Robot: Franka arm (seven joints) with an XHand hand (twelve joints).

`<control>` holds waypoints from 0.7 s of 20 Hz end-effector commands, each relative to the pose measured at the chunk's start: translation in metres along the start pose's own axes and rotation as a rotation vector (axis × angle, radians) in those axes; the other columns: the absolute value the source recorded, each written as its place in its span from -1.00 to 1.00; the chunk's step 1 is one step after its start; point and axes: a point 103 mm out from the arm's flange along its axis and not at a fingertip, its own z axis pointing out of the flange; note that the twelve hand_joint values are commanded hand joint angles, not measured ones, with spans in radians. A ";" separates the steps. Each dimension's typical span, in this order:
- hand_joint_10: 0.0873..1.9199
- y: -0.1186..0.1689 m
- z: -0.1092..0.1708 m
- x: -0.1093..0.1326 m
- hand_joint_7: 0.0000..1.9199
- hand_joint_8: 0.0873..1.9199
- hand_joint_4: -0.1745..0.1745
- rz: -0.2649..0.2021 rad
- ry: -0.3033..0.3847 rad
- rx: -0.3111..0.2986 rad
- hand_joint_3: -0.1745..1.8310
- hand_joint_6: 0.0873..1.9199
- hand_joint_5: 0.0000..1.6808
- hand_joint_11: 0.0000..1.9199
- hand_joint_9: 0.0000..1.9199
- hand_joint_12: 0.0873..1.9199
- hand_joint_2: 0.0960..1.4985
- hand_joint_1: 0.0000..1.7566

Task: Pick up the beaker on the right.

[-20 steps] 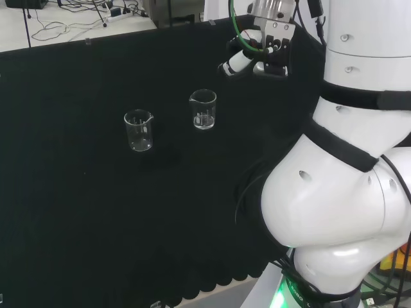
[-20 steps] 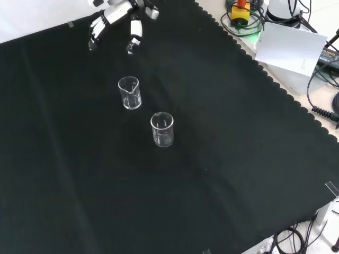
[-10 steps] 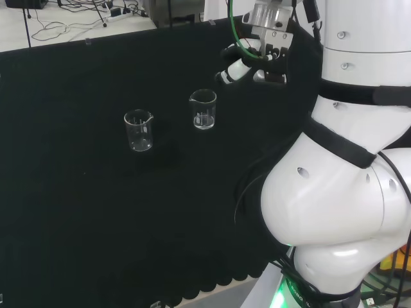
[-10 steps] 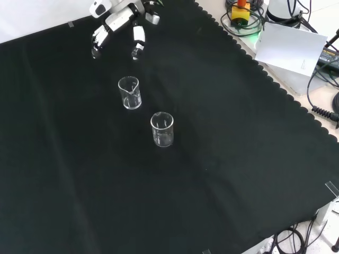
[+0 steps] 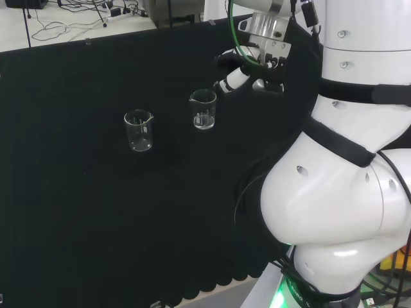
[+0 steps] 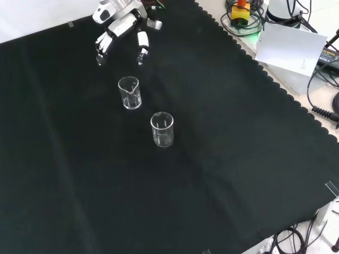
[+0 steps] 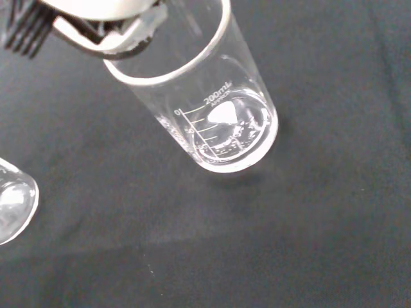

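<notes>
Two clear glass beakers stand upright on the black cloth. In the head view the right beaker (image 5: 203,110) sits beside the left beaker (image 5: 139,130). In the front view they are the upper beaker (image 6: 130,92) and the lower beaker (image 6: 162,129). My hand (image 5: 247,61) hovers open just right of and above the right beaker in the head view, fingers spread toward it without touching. In the front view the hand (image 6: 123,26) hangs above the upper beaker. The wrist view looks down on that beaker (image 7: 212,109), empty and graduated, with the other beaker's base (image 7: 14,204) at the edge.
Black cloth (image 6: 222,174) covers the bench, with a scalloped edge along the right of the front view. Cables, a yellow device (image 6: 239,10) and a white box (image 6: 294,47) lie beyond that edge. My arm's white links (image 5: 347,160) rise at the right of the head view.
My hand has come down and moved toward the right beaker, its fingers now close above the rim. Both beakers have stayed put.
</notes>
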 end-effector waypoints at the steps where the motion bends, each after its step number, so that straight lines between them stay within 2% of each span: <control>1: -0.41 0.004 0.013 -0.005 -0.78 -0.48 -0.04 -0.024 0.033 -0.016 -0.23 -1.00 -0.51 -1.00 -0.69 0.31 -0.37 -0.01; 10: -0.42 0.013 0.030 -0.015 -0.79 -0.48 -0.08 -0.076 0.107 -0.017 -0.22 -1.00 -0.51 -1.00 -0.68 0.34 -0.40 -0.04; 14: -0.42 0.016 0.039 -0.018 -0.80 -0.47 -0.08 -0.117 0.124 -0.028 -0.29 -1.00 -0.51 -1.00 -0.69 0.35 -0.40 -0.12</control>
